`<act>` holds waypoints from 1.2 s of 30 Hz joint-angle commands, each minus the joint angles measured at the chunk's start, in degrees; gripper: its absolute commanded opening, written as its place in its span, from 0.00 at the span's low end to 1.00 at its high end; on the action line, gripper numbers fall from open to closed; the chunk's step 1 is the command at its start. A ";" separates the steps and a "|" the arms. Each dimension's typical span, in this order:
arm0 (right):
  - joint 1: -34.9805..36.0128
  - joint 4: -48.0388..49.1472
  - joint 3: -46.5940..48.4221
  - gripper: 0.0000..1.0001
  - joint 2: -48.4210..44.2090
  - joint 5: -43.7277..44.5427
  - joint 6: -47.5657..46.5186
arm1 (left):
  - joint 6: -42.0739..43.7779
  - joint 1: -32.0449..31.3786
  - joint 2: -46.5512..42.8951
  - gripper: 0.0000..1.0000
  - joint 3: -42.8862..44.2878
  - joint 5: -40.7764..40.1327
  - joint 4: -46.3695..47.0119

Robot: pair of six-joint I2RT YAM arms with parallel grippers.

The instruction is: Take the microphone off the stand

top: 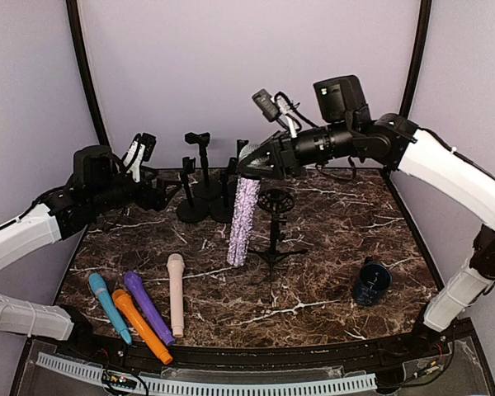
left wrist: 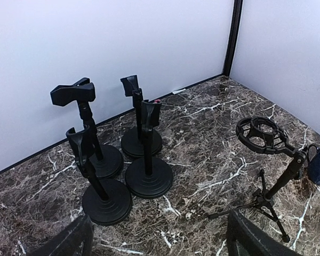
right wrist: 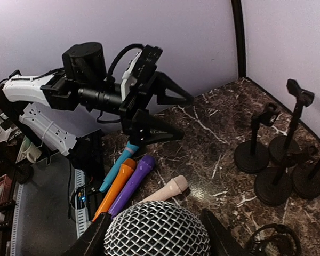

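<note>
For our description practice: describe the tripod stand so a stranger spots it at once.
On the dark marble table, look near the middle, right of the upright purple microphone. Unlike the four round-based stands at the back, the tripod stand has three splayed legs and an empty ring-shaped cradle.

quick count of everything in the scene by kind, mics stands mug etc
microphones: 5 (blue plastic microphone, orange microphone, purple microphone, cream microphone, glittery lilac microphone with a silver mesh head held by the right gripper)
black round-base clip stands: 4
black tripod stand with a ring mount: 1
dark blue mug: 1
total: 11
</note>
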 commanded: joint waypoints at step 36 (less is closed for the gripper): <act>11.43 5.81 15.36 0.36 44.59 12.99 28.41 | 2.26 5.76 -0.28 0.86 -1.11 2.66 -1.91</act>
